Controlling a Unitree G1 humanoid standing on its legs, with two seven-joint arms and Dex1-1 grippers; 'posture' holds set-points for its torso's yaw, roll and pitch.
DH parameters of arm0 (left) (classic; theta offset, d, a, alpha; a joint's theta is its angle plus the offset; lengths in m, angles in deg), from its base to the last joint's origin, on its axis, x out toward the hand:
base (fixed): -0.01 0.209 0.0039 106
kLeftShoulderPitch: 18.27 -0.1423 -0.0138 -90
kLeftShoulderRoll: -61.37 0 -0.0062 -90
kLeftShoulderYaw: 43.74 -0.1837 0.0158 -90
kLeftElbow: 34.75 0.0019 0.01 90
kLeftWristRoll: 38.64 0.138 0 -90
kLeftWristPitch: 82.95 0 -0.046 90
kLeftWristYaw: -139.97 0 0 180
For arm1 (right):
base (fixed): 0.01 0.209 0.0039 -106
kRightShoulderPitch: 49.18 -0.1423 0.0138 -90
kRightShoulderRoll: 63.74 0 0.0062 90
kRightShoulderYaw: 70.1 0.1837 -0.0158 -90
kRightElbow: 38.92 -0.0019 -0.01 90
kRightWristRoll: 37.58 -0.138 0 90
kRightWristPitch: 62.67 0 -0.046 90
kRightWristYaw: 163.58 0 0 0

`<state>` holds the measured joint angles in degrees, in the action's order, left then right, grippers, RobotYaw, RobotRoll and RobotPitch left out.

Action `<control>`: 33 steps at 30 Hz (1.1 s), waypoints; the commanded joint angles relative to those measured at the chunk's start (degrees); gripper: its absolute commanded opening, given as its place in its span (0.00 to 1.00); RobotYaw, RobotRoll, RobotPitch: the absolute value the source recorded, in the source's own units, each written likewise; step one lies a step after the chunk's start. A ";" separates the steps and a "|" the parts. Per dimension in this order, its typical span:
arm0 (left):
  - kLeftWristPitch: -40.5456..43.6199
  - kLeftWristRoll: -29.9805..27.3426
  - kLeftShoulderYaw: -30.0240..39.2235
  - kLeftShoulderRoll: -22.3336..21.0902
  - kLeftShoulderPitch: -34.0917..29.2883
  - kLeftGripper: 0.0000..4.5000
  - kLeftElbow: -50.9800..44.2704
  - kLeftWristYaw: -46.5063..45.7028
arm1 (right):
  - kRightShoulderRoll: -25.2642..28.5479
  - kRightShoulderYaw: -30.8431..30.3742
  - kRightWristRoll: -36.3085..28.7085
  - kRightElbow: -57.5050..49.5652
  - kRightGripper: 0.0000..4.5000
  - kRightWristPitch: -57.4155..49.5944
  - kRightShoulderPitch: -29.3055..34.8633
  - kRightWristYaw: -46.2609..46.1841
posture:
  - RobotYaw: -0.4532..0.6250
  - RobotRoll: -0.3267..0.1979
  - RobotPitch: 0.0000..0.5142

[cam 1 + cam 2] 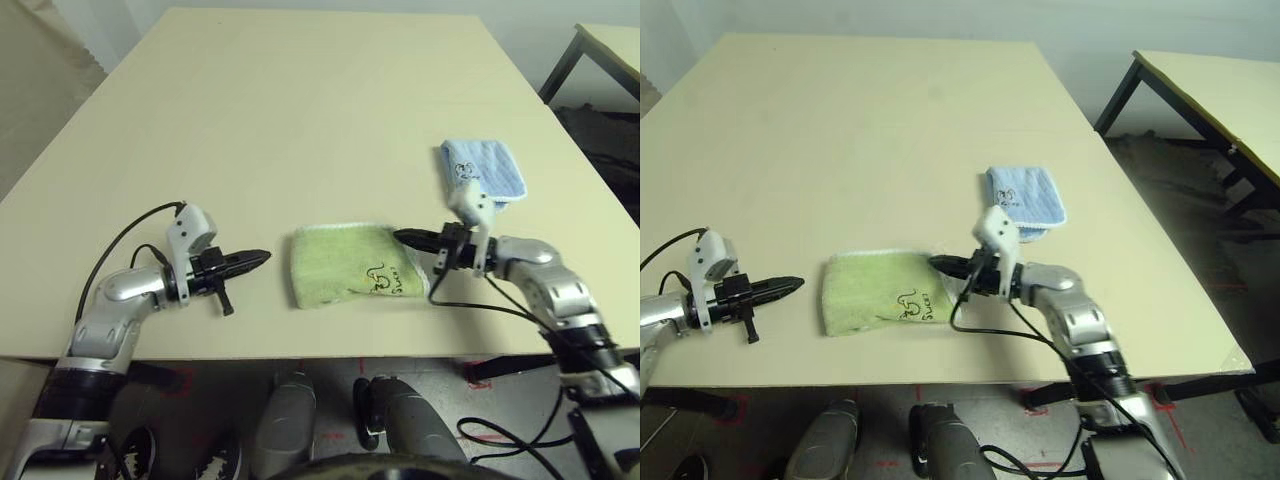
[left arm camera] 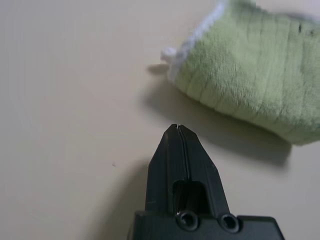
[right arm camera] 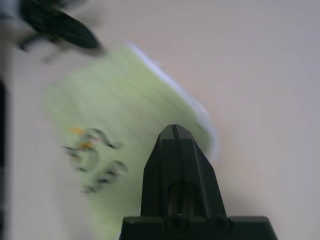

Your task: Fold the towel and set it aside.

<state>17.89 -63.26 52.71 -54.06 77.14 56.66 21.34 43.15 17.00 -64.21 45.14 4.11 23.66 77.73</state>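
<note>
The towel (image 1: 345,262), light yellow-green with white edging and a small dark drawing, lies folded near the table's front edge, between my two arms. My left gripper (image 1: 262,258) is shut and empty, its tip a short way left of the towel's left edge. In the left wrist view the towel (image 2: 250,85) lies just ahead of those closed fingers (image 2: 175,150). My right gripper (image 1: 402,237) is shut too, its tip over the towel's right edge, holding nothing that I can see. The right wrist view has the towel (image 3: 115,130) under and ahead of its closed fingers (image 3: 175,150).
A smaller light blue towel (image 1: 483,170) lies folded behind my right gripper. The pale table (image 1: 300,110) stretches wide behind the towels. Another table (image 1: 1220,90) with dark legs stands to the right, across a gap.
</note>
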 commanded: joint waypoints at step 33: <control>18.04 -12.90 4.22 -0.72 -8.40 0.21 -7.83 -2.47 | 3.68 -0.76 -1.12 -5.23 0.46 0.93 7.41 2.84 | 0.53 0.62 0.26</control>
<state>26.55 -70.64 54.63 -53.34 69.79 50.64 19.79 45.32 14.78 -65.97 40.71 2.46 30.97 79.12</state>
